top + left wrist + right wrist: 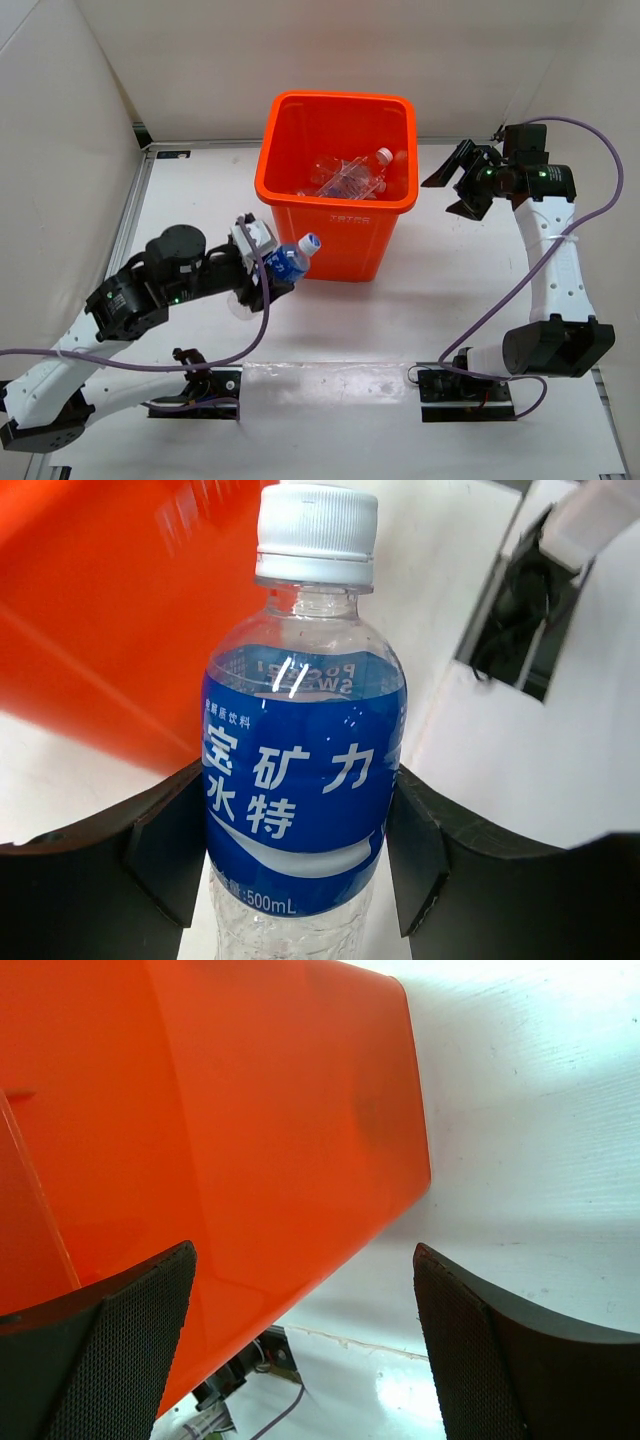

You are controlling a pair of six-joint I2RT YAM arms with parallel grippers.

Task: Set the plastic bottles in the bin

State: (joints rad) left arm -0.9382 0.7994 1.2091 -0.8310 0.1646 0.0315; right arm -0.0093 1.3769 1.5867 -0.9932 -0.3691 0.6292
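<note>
Two arms, two tools, one bin [345, 240], orange, standing upright at far centre of the white worktop [400, 300]. Left tool [297, 850] is clenched on one bottle [300, 750]: clear plastic, white cap, blue label with white characters, one black finger pressed against each side of the label. In the top view that held bottle lies tilted, cap pointing right and far toward the bin, just beside the bin's near-left corner and outside it; can't tell if the cap touches the wall. Loose clear bottles [345, 180] lie piled on the bin floor, tangled together, at least two, exact count unclear; one white cap shows on the right side of the pile. No label colour readable on those. Right tool [302, 1258] is released, fingers spread wide and gripping nothing; it hangs just right of the bin near rim height, and its wrist view looks down the orange outer wall to the worktop. Two purple cables [262, 330], one along each arm. Total bottles countable for sure: one held, the rest in the bin.
</note>
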